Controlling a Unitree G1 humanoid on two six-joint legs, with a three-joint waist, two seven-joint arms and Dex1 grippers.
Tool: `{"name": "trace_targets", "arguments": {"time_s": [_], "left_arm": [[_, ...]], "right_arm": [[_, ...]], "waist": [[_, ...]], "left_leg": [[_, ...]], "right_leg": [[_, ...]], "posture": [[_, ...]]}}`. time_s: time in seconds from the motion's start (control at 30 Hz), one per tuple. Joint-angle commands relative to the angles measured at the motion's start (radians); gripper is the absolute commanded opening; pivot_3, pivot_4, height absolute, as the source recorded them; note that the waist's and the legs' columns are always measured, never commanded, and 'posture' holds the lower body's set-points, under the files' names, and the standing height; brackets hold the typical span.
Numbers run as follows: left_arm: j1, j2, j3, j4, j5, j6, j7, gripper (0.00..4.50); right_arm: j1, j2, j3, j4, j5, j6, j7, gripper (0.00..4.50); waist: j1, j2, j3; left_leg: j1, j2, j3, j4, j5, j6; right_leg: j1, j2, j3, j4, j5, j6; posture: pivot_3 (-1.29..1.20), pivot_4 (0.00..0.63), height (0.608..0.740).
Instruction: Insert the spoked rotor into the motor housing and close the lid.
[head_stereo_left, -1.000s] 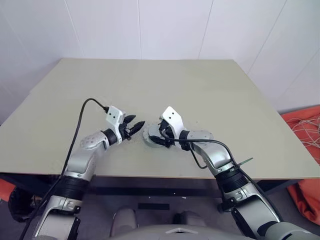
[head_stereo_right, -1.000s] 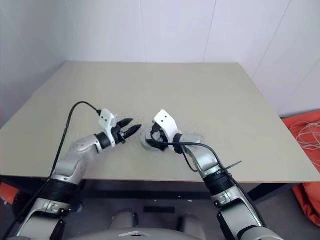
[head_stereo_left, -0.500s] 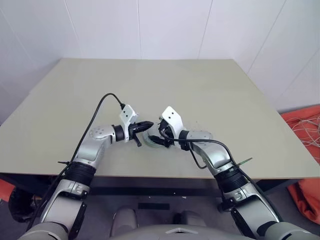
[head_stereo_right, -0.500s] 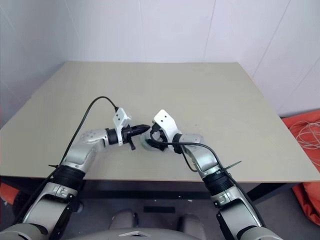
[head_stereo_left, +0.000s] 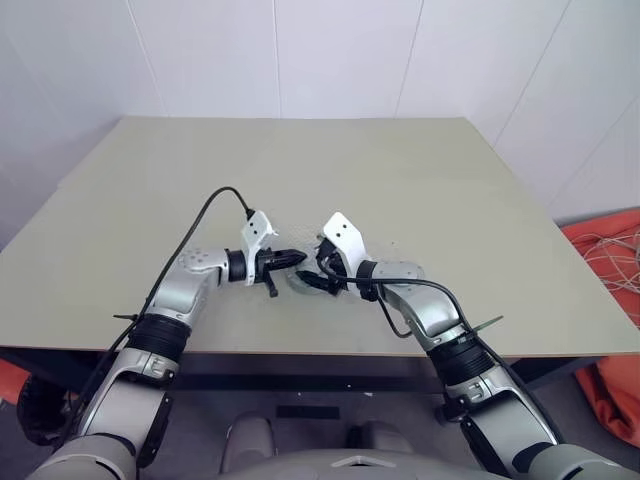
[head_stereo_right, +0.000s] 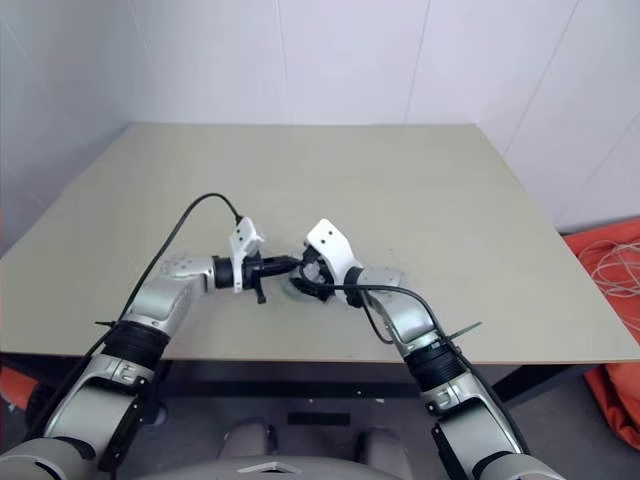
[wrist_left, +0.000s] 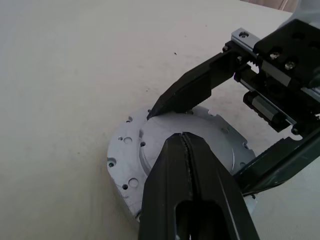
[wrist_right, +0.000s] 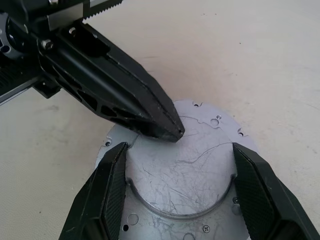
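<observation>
A silver round lid (wrist_right: 185, 175) with a holed flange and a raised scratched centre lies flat on the table. My right gripper (wrist_right: 180, 150) straddles the raised centre, one black finger (wrist_left: 195, 85) pressed against each side of it. My left gripper (wrist_left: 184, 136) is shut with nothing in it, and its pointed tip rests on or just above the lid's top near the edge. In the head views both grippers meet over the lid (head_stereo_left: 300, 285) near the table's front middle. The spoked rotor and the motor housing are hidden.
The beige table (head_stereo_left: 300, 180) stretches far and wide beyond the grippers, and its front edge (head_stereo_left: 300, 352) runs close behind them. A black cable (head_stereo_left: 215, 200) loops above my left forearm. Orange fabric with cords (head_stereo_left: 615, 290) lies on the floor at the right.
My left gripper has shut and swung right, from beside the lid to over its top. My right gripper has kept its place around the lid.
</observation>
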Motion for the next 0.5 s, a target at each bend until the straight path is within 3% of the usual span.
{"name": "trace_targets", "arguments": {"time_s": [0.03,0.5], "left_arm": [[-0.044,0.005,-0.005,0.013,0.026,0.009,-0.002,0.03],[-0.065,-0.01,-0.013,0.074,0.074,0.018,0.006,0.03]], "right_arm": [[0.001,0.002,-0.006,-0.003,-0.018,0.016,-0.019,3.11],[0.015,-0.006,0.002,-0.03,-0.019,0.029,-0.018,3.11]], "waist": [[0.0,0.0,0.0],[0.0,0.0,0.0]], "left_leg": [[0.0,0.0,0.0,0.0,0.0,0.0],[0.001,0.0,0.0,-0.002,0.0,0.0]], "right_leg": [[0.0,0.0,0.0,0.0,0.0,0.0],[0.0,-0.001,0.0,0.0,0.0,0.0]], "posture": [[0.0,0.0,0.74],[0.0,0.0,0.74]]}}
